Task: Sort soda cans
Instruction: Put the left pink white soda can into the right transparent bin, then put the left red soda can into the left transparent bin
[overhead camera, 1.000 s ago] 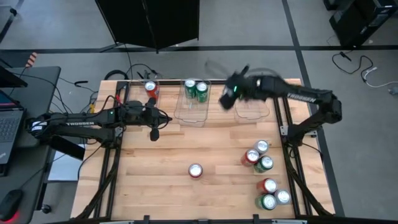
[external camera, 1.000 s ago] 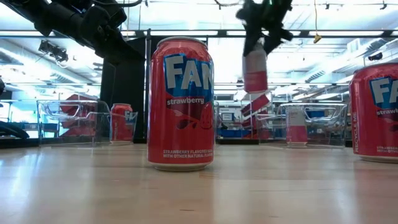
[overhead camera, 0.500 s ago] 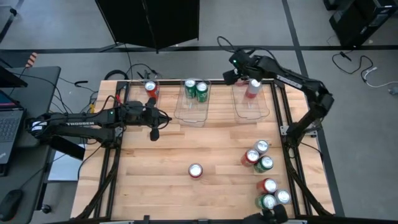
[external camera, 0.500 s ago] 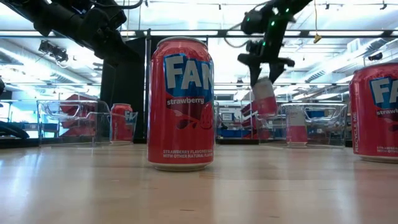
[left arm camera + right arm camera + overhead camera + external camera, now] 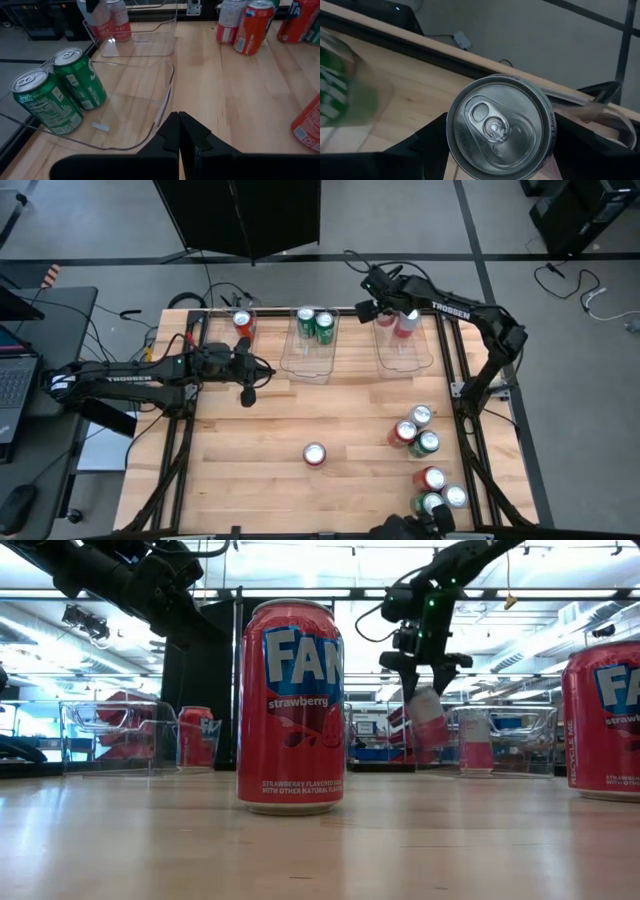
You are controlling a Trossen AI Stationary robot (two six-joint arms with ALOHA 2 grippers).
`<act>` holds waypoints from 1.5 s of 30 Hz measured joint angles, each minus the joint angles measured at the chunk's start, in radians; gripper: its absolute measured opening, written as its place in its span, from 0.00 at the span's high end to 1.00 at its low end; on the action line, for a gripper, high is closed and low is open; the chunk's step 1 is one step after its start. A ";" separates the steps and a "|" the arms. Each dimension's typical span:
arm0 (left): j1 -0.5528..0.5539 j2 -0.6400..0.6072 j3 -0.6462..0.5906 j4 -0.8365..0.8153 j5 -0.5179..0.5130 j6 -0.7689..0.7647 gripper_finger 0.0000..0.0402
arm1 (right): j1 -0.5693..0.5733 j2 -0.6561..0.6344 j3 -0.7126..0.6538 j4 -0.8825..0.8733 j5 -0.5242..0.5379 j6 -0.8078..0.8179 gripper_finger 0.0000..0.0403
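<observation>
Low view. Red strawberry can [image 5: 291, 706] stands upright on the desk [image 5: 320, 850], close to the camera, left of centre. A second red can [image 5: 603, 720] is cut by the right edge. Far back: clear bins; left bin [image 5: 130, 737] holds a small red can [image 5: 196, 738]. Right tool [image 5: 422, 678] hangs from above over the right bin [image 5: 500, 738], gripping a tilted silver-and-red can [image 5: 428, 720]. Left arm [image 5: 130, 585] crosses the upper left.
</observation>
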 joint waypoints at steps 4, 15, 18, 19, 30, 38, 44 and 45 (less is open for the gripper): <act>0.000 0.000 0.000 -0.001 0.000 0.000 1.00 | -0.018 0.000 -0.058 0.067 -0.017 0.002 0.32; 0.000 0.000 0.000 -0.001 0.000 -0.005 1.00 | -0.045 -0.001 -0.166 0.160 -0.042 -0.007 0.32; 0.000 0.000 0.000 -0.001 0.000 -0.007 1.00 | -0.046 -0.002 -0.176 0.166 -0.043 -0.007 0.32; 0.000 0.000 0.000 -0.001 0.000 -0.008 1.00 | -0.046 -0.002 -0.176 0.168 -0.041 -0.008 0.31; 0.000 0.000 0.000 -0.001 0.000 -0.013 0.99 | -0.055 -0.002 -0.178 0.178 0.029 -0.035 0.13; 0.000 0.000 0.000 -0.001 0.000 -0.025 0.99 | -0.073 -0.005 -0.178 0.182 0.034 -0.091 0.10; 0.000 0.000 0.000 -0.001 0.000 -0.025 0.99 | -0.072 -0.047 -0.104 0.113 0.021 -0.153 0.10; 0.000 0.000 0.000 0.000 0.000 -0.025 0.99 | -0.072 -0.056 -0.082 0.101 0.021 -0.166 0.11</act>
